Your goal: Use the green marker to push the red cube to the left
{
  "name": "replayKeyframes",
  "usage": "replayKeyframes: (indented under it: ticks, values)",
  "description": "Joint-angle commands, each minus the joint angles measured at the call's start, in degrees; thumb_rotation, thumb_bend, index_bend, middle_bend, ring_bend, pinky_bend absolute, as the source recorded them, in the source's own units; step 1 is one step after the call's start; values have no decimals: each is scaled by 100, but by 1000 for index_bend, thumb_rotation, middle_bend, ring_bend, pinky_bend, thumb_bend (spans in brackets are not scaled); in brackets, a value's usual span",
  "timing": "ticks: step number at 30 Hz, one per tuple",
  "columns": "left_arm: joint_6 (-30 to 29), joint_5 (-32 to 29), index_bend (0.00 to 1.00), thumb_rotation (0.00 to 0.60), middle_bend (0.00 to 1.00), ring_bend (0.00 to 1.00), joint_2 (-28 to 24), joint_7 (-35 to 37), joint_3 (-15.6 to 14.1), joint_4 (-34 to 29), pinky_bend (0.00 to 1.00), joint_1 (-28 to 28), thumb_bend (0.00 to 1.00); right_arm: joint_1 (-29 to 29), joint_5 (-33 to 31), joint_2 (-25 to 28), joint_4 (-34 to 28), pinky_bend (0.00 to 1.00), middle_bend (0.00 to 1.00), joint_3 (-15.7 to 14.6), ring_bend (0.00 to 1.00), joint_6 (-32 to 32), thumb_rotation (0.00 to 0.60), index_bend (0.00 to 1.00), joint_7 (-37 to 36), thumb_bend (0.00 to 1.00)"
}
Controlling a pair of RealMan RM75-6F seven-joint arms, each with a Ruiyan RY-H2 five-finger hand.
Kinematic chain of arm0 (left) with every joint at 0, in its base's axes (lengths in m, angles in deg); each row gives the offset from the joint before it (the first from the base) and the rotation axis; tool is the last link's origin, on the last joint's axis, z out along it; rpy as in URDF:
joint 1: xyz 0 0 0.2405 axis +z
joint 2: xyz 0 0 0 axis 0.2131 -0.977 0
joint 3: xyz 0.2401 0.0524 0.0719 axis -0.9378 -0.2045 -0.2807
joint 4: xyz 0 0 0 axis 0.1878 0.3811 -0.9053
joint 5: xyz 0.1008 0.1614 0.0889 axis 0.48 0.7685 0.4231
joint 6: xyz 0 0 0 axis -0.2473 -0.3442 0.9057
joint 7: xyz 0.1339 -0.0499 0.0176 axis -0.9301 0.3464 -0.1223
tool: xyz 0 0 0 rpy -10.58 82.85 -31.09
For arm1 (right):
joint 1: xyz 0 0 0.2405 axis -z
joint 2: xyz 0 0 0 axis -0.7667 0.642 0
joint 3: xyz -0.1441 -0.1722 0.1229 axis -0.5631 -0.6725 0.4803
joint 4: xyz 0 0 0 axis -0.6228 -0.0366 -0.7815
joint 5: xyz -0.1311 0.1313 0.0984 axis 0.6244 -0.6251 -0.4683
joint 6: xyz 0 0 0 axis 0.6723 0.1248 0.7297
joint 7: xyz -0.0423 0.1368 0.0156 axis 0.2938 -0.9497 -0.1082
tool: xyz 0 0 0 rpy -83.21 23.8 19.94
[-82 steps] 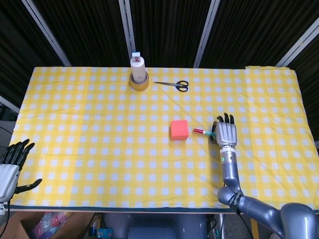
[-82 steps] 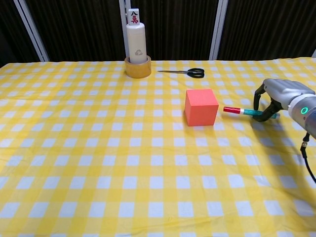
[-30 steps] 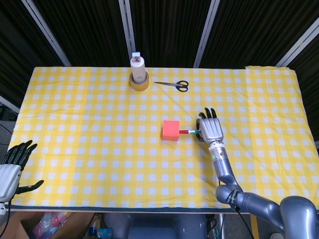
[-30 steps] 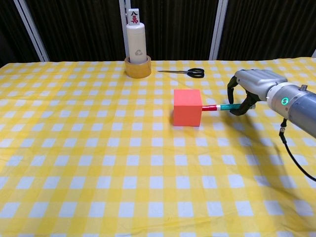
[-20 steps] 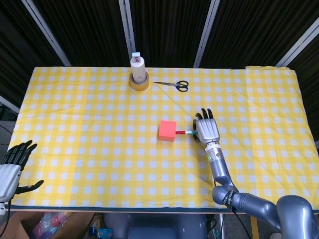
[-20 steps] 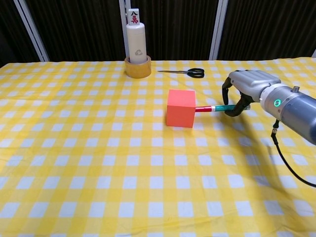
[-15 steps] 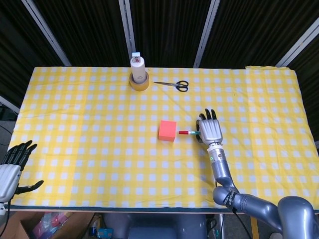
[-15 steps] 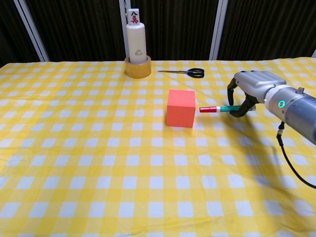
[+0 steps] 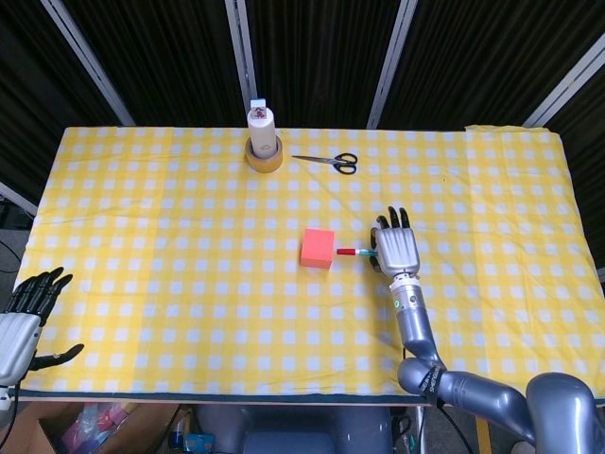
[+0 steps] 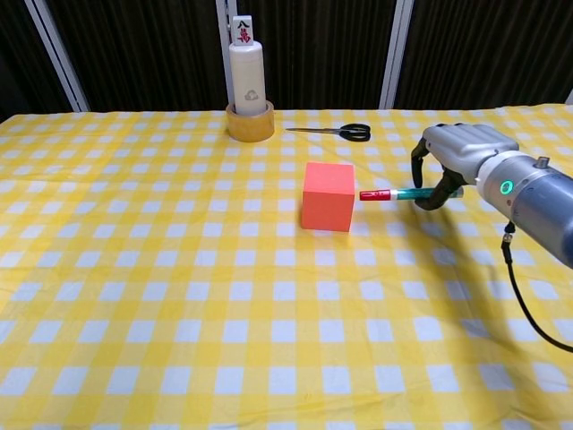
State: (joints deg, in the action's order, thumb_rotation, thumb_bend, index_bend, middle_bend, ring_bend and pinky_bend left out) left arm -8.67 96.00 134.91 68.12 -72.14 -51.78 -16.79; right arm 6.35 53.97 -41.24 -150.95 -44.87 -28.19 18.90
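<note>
Nearest, at the table's front corner, the left hand (image 9: 17,317) hangs off the edge with fingers spread, holding nothing. Farther in, the right hand (image 10: 458,157) curls its fingers around the green marker (image 10: 405,193) — its red-capped end points away from the fingertips toward the red cube (image 10: 328,196), just short of touching it. Beyond the fingers lie scissors (image 10: 336,132) and a white bottle (image 10: 246,72) standing in a tape roll (image 10: 250,124).

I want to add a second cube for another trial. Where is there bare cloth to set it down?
Bare cloth lies left of the red cube and along the near edge. The back centre is crowded by the tape roll and scissors. The right robot hand with the green marker fills the cube's right.
</note>
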Motion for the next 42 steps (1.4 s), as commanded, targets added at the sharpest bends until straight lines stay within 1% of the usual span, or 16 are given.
replayKeyframes:
  ticks: [1,10,18,26,32,37,42]
  values:
    - [-4,8,0,600,0,0,-12,14,-4,7,0,-1,0,-111,-74,-150,113,36,247,59,11,-15,600,603,110,426]
    - [28,-18,0,600,0,0,-90,196,-15,-30,0,-8,0,-420,-229,-598,527,35,247,182,11,69,600,603,303,427]
    - [55,-35,0,600,0,0,-146,322,-26,-36,0,-13,0,-709,-141,-976,778,36,250,237,12,106,600,603,385,427]
    - [57,-54,0,600,0,0,-168,377,-31,-25,0,-4,0,-925,-75,-1290,777,36,250,279,12,75,600,603,498,426]
    - [54,-79,0,600,0,0,-181,414,-36,-20,0,11,0,-930,-124,-1350,791,35,250,305,12,-26,600,603,608,426]
    - [47,-79,0,600,0,0,-193,450,-36,-23,0,16,0,-815,-254,-1320,615,36,250,333,12,-211,600,603,722,426]
    - [35,-44,0,600,0,0,-198,458,-40,-28,0,12,0,-694,-399,-1307,251,36,250,331,12,-540,600,603,987,426]
